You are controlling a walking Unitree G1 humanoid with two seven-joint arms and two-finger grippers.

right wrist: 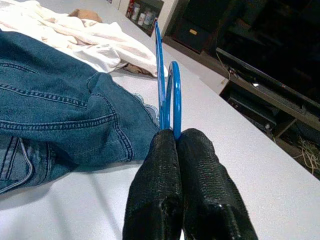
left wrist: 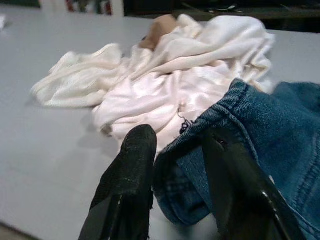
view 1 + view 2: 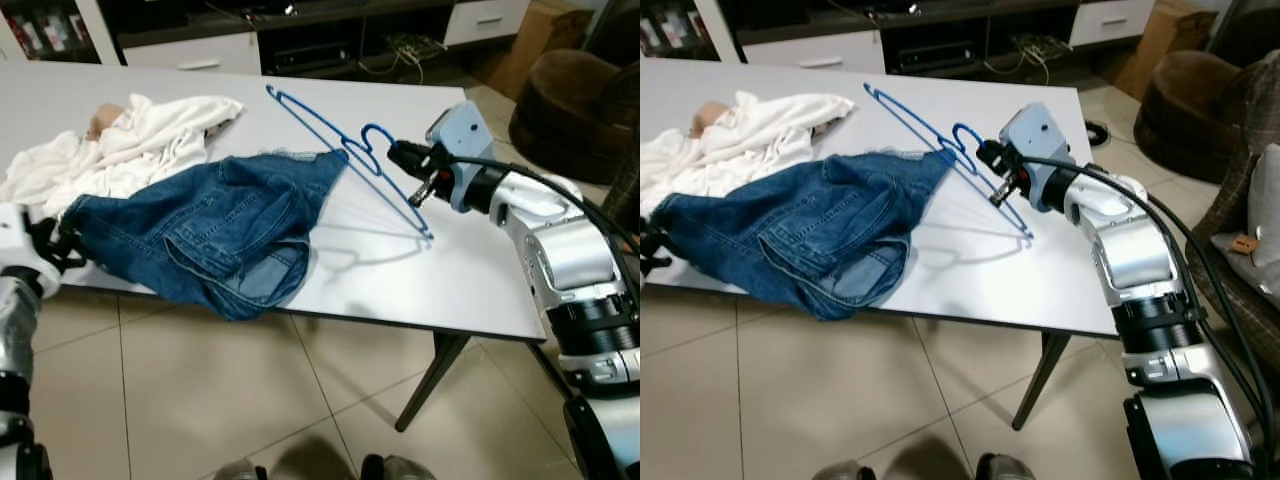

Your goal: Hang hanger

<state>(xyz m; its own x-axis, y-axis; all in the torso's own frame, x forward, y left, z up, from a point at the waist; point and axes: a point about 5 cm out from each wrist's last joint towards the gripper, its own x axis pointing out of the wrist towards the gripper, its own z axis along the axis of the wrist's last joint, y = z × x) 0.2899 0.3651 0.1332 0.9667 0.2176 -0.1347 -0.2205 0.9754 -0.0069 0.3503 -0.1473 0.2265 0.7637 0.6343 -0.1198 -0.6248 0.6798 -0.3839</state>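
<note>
A blue hanger (image 3: 345, 150) is held above the white counter (image 3: 470, 280) by the right gripper (image 3: 402, 158), which is clenched on the wire at the free end of the hook. In the head views the hanger is seen tilted, one end raised toward 11 o'clock and the other dipping toward 5 o'clock, with its shadow cast on the counter beneath. The right wrist view adds the grasp itself: the two black fingers (image 1: 200, 185) are pressed together with the blue wire pinched between their tips. A denim jacket (image 3: 215, 230) is spread at 9 o'clock from the hanger, one corner lying behind the wire. A white cloth (image 3: 130, 140) is heaped beyond it toward 10 o'clock. At the counter's near left edge, the left gripper (image 2: 182, 150) is shown by its wrist view with fingers parted around the jacket's hem; whether the hem is gripped cannot be told.
</note>
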